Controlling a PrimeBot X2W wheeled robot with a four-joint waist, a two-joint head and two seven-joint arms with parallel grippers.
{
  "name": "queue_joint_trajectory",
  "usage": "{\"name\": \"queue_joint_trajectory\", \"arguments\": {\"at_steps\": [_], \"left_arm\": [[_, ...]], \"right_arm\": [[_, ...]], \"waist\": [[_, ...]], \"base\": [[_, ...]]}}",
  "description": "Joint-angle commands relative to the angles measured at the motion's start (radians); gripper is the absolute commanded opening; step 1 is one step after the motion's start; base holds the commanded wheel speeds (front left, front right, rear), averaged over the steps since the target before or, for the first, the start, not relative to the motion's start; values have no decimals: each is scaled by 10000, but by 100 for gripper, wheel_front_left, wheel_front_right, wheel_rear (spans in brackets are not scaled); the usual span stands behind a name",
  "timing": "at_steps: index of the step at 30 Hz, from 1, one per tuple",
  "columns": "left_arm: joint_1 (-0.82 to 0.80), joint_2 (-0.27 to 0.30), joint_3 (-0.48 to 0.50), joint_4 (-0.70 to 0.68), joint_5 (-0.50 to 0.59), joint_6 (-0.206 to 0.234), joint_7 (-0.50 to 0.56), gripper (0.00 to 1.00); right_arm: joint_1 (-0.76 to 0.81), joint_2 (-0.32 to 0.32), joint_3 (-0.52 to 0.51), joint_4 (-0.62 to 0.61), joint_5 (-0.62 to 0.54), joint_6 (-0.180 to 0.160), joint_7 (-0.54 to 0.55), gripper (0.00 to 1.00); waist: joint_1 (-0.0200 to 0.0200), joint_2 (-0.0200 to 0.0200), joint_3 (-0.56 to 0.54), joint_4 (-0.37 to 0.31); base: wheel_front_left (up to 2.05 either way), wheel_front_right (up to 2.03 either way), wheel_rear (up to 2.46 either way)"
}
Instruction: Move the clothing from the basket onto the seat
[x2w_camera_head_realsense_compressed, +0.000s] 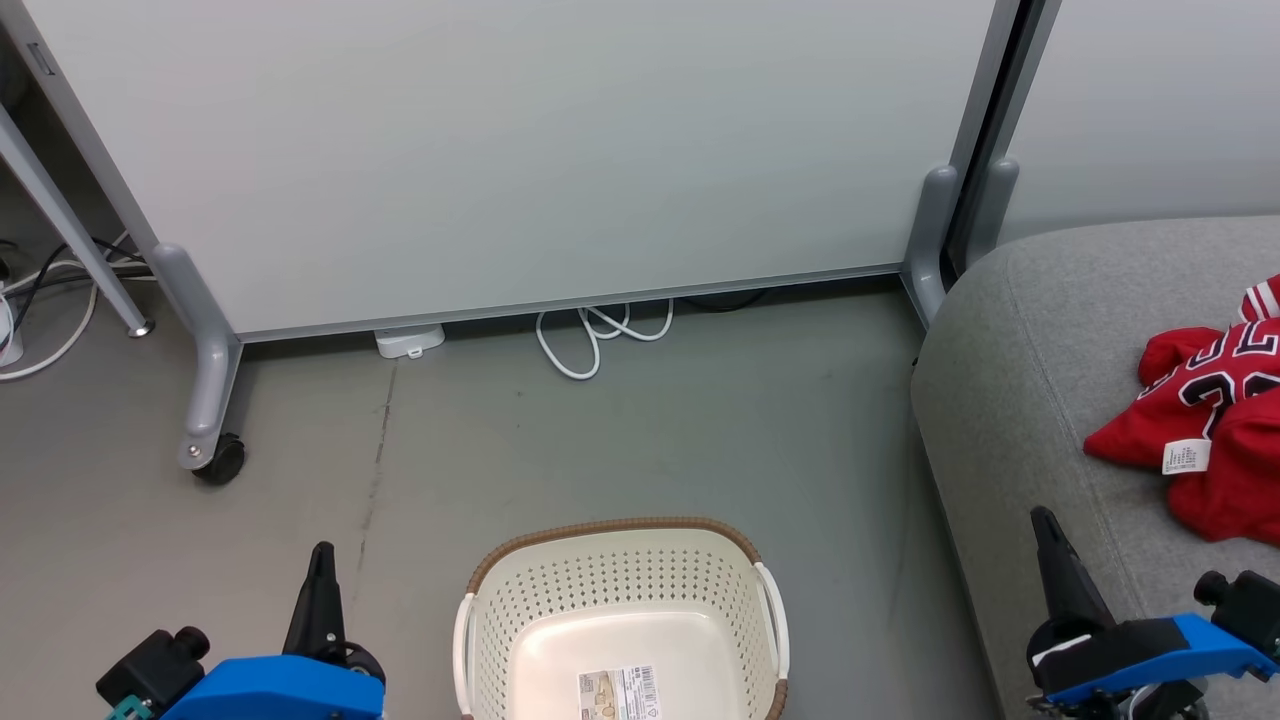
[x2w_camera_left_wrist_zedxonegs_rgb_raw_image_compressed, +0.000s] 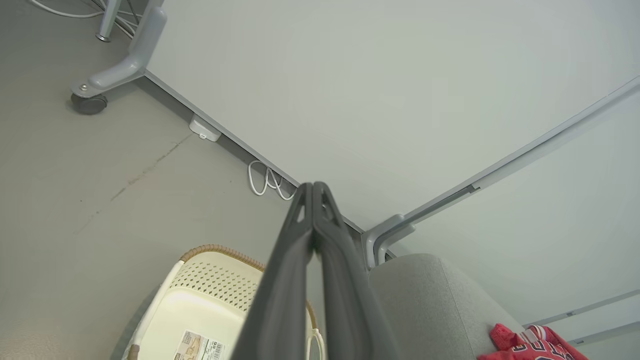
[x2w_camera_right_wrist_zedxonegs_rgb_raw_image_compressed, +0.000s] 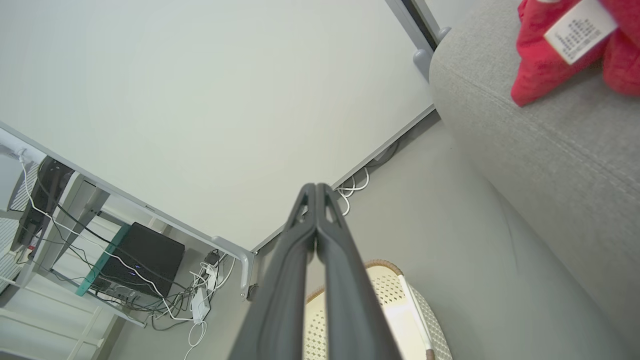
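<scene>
Head view: basket (x2w_camera_head_realsense_compressed: 620, 575) on floor, label sticker (x2w_camera_head_realsense_compressed: 620, 692) bare, nothing inside. Clothing (x2w_camera_head_realsense_compressed: 1210, 420) heaped on seat (x2w_camera_head_realsense_compressed: 1030, 380), at right. My left gripper (x2w_camera_head_realsense_compressed: 322, 555) and right gripper (x2w_camera_head_realsense_compressed: 1043, 518) clenched, both empty.
Left wrist view: my fingers pressed together, basket below.
Right wrist view: fingers shut; clothing near seat's edge.
Judgement: transfer looks complete. Best practice: check basket's hidden near side, draw right arm off without snagging fabric.

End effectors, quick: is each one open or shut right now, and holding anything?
Left end effector: closed, fingers pressed together, holding nothing.
Right end effector: closed, fingers pressed together, holding nothing.
</scene>
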Motion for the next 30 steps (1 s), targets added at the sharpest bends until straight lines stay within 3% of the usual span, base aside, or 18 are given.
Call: {"name": "queue_joint_trajectory", "arguments": {"at_steps": [1,30], "left_arm": [[-298,20,103,-177,-283,-5,65,0],[-561,-14,562,-522,-3330,-9,954,0]], "right_arm": [[-306,-26,-40,-133,317,3,60,0],[-519,-30,-167,-95,3625,3,558,0]], "waist": [[-1,0,0,-1],[-1,0,14,-30]], "base": [[0,0,0],[0,0,0]]}}
